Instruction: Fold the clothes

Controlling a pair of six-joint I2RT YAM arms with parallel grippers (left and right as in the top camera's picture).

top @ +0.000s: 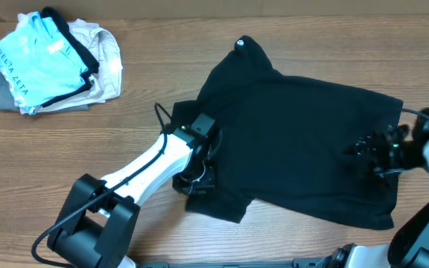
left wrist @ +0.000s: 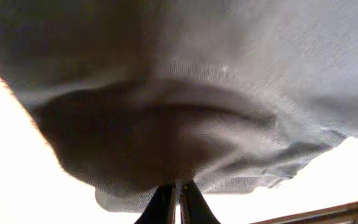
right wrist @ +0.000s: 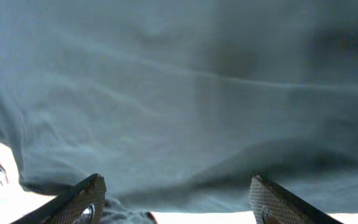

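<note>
The clothes, a black T-shirt (top: 296,141), lie spread across the middle and right of the wooden table, with a small white tag (top: 240,44) at the far tip. My left gripper (top: 199,167) is at the shirt's left edge. In the left wrist view this gripper (left wrist: 178,198) is shut, its tips pinching a fold of the fabric (left wrist: 185,93). My right gripper (top: 363,152) sits over the shirt's right part. In the right wrist view it (right wrist: 176,196) stands open just above the cloth (right wrist: 179,93), with nothing between its fingers (right wrist: 89,196).
A heap of other garments lies at the back left corner: a light blue shirt with lettering (top: 39,63) on beige (top: 110,52) and grey (top: 2,93) pieces. Bare wooden table (top: 289,246) shows in front of the black shirt.
</note>
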